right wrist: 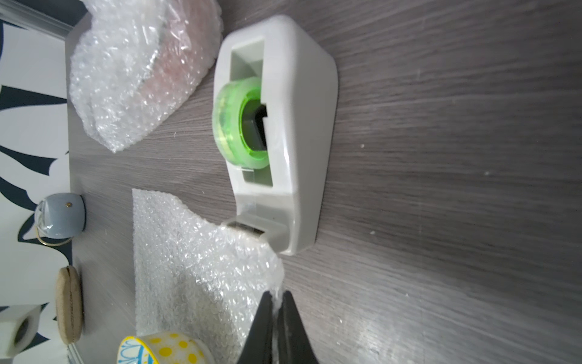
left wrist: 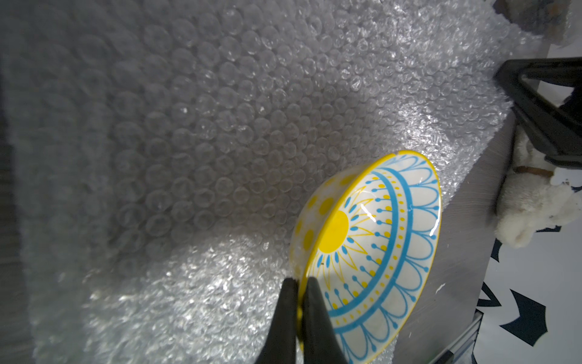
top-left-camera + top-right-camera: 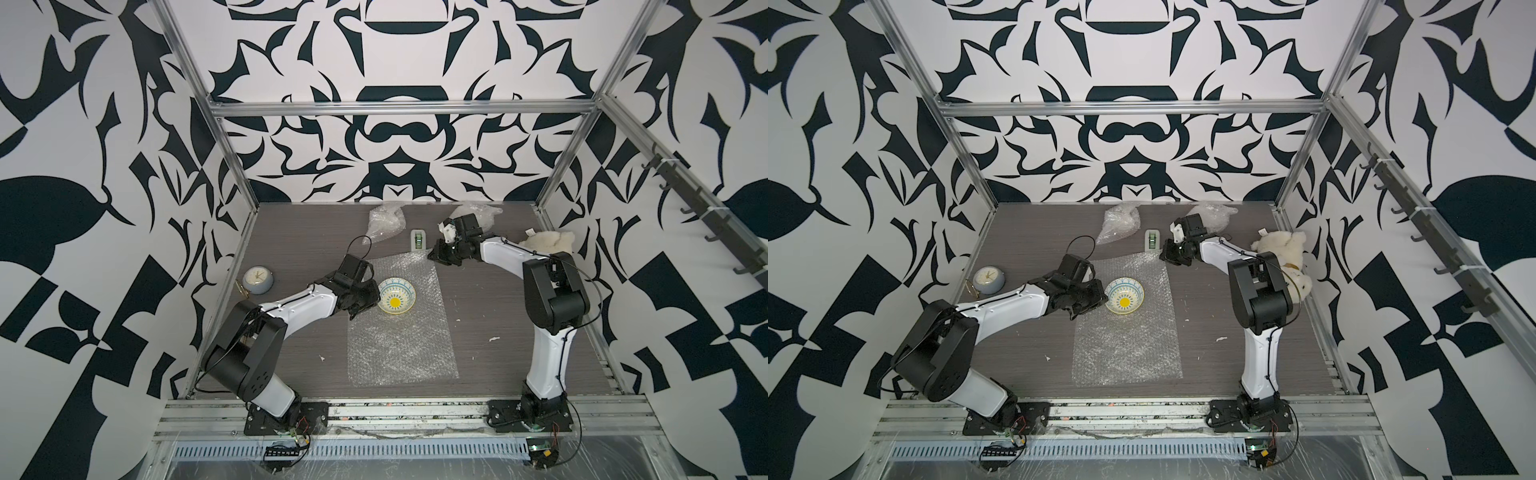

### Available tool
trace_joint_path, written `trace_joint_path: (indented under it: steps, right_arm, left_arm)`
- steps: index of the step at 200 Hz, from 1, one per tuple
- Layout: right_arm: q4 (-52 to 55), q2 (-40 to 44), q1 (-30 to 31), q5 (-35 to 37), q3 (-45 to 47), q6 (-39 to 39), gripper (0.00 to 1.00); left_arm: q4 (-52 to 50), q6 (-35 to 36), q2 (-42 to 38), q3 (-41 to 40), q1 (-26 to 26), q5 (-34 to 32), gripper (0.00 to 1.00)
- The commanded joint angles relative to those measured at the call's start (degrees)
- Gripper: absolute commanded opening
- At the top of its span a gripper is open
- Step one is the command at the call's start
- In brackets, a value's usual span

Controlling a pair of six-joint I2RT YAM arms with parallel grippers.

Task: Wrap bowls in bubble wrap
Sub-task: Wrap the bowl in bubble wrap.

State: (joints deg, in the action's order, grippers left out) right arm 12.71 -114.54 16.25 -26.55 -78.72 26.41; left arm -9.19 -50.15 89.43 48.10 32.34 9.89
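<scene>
Slotted rail (image 3: 374,451); gray tabletop (image 3: 498,299) w/ bubble wrap (image 3: 399,345); prob. printed walls (image 3: 83,124).

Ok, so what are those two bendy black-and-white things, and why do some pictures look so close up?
They are two robot arms, each ending in a pincher. Two pictures look down from above; the close-ups come from cameras on the wrists. The left gripper pinches the rim of the yellow-and-blue bowl, over a flat bubble wrap sheet. The right gripper pinches that sheet's far corner. On the table also lie a tape dispenser, a clock, a fluffy toy and two crumpled wrap bundles.
</scene>
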Motion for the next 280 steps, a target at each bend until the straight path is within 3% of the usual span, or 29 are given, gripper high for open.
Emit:
trace_joint_path:
  steps: [1,65,121,160,195,216,280]
  right_arm:
    - [1.76,4.14,0.23,-2.36,-2.08,-1.37,0.04]
    - [6.15,9.43,6.91,-5.01,-3.11,-2.88,0.03]
    - [14.21,10.60,15.80,-1.47,-3.68,-6.35,0.03]
    - [13.31,8.63,19.27,-1.77,-0.72,-5.52,0.03]
    - [11.01,5.20,20.50,-2.73,1.06,-3.62,0.03]
    - [8.55,3.54,20.90,-3.06,2.93,-2.60,0.03]
    - [9.34,0.72,21.55,-3.07,1.80,-4.00,0.03]
  left_arm:
    - [-0.39,1.02,0.84,0.24,-0.08,-0.20,0.07]
    - [-0.48,0.85,1.45,0.57,-0.08,-0.28,0.15]
    - [-0.97,1.34,-0.15,0.68,0.24,-2.44,0.25]
    - [-1.80,1.64,-2.62,0.27,1.56,-6.30,0.38]
    - [-0.55,-0.06,-5.83,-1.61,2.47,-9.86,0.60]
    - [-0.70,-1.40,-6.02,-2.12,2.47,-10.77,0.68]
    - [0.95,-1.18,2.53,0.84,2.51,-8.81,0.70]
